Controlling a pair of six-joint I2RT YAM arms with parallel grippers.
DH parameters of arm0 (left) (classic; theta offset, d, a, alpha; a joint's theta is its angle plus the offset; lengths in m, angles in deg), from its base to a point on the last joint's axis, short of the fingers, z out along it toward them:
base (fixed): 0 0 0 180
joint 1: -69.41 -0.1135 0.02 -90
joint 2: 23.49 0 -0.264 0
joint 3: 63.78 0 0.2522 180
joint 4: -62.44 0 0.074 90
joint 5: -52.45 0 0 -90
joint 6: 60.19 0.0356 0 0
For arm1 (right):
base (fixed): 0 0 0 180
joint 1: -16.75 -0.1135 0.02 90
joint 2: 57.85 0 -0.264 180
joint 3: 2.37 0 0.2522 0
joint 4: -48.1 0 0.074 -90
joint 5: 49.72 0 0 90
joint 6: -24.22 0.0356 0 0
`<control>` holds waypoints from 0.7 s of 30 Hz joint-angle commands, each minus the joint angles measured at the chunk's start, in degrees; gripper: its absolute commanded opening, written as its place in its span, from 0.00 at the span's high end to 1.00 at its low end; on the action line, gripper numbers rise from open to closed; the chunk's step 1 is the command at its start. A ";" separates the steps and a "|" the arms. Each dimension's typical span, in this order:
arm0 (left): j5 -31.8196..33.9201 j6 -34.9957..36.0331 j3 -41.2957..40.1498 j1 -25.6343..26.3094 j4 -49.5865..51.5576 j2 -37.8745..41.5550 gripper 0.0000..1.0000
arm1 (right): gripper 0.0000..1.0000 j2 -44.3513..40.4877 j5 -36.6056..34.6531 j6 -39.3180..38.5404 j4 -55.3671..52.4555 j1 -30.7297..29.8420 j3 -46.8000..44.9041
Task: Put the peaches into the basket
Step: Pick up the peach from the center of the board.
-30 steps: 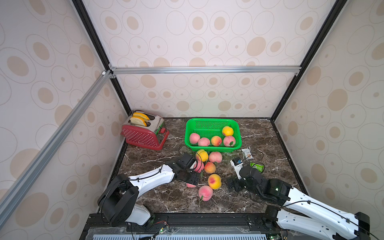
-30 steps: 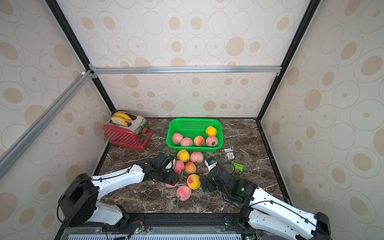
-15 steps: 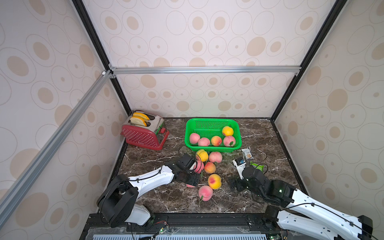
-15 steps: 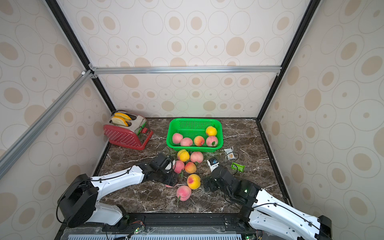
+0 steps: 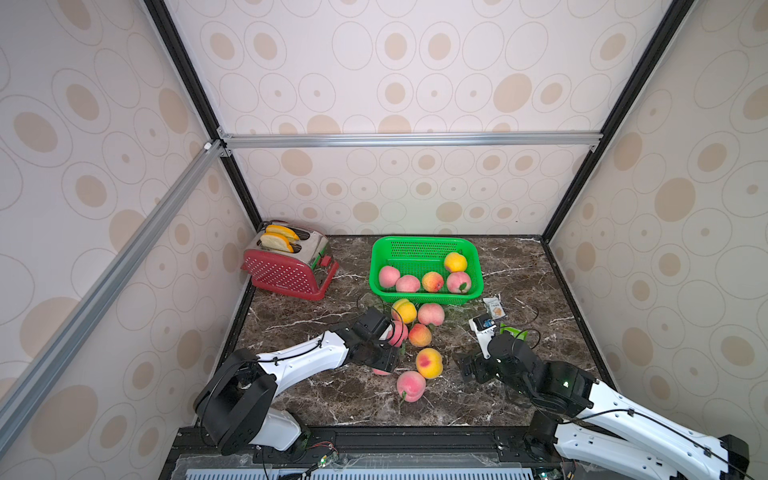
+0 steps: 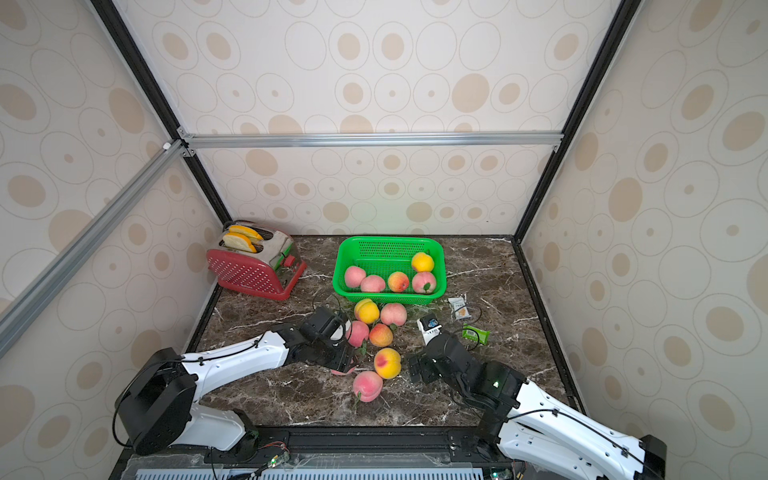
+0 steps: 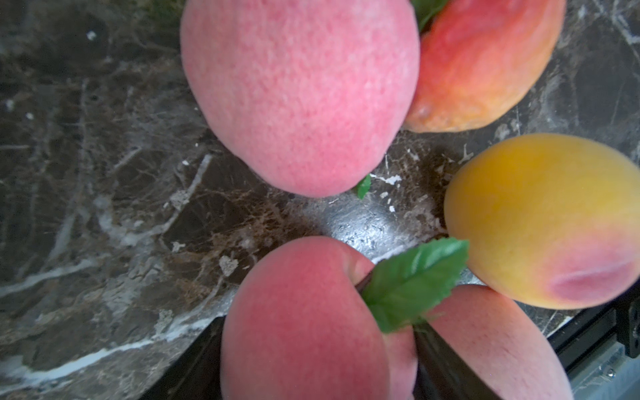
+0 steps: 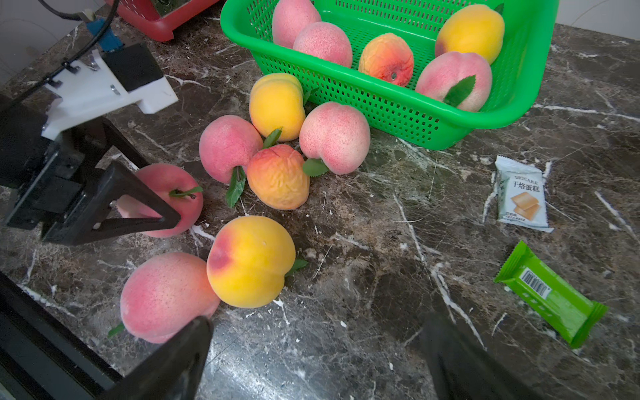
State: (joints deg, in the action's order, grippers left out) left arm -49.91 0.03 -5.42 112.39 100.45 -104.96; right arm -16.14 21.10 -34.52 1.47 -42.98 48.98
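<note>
Five peaches (image 5: 432,281) lay in the basket (image 5: 424,240); seven more sat on the worktop (image 5: 332,395) just in front of it. My left claw (image 7: 317,329) was clamped on a pink peach (image 8: 159,176) among those. My right claw (image 8: 317,322) hung wide open and empty, farther out from the basket.

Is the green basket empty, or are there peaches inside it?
Partly full: five peaches lie in the basket, mostly along its near wall; its far half is bare except for a yellow one at the right.

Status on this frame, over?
Left gripper closed on pink peach, on table. Right gripper open, empty. Five peaches in basket, seven out. Loose peaches crowd the path.
</note>
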 commanded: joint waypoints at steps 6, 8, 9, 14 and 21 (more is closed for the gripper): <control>1.74 0.72 2.73 0.44 5.03 4.96 0.33 | 0.01 0.51 -0.33 0.29 -0.28 -0.47 -0.40; 2.38 1.31 4.23 0.44 6.86 6.09 0.32 | 0.01 0.26 -0.33 0.37 -0.08 -0.44 -0.57; 2.80 1.68 5.27 0.44 7.89 6.59 0.32 | 0.01 0.07 -0.39 0.25 -0.02 -0.41 -0.55; 4.33 3.85 11.47 0.48 11.52 6.78 0.32 | 0.01 -0.20 -0.55 0.02 -0.16 -0.40 -0.26; 9.59 9.69 26.99 -0.09 17.54 -0.43 0.28 | 0.01 -0.45 0.35 0.64 0.08 -0.44 -1.24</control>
State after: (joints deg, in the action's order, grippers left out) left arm -44.09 5.29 15.46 112.43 114.24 -102.40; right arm -15.87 21.13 -34.49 1.34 -42.98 48.80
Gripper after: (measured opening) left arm 0.760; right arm 0.994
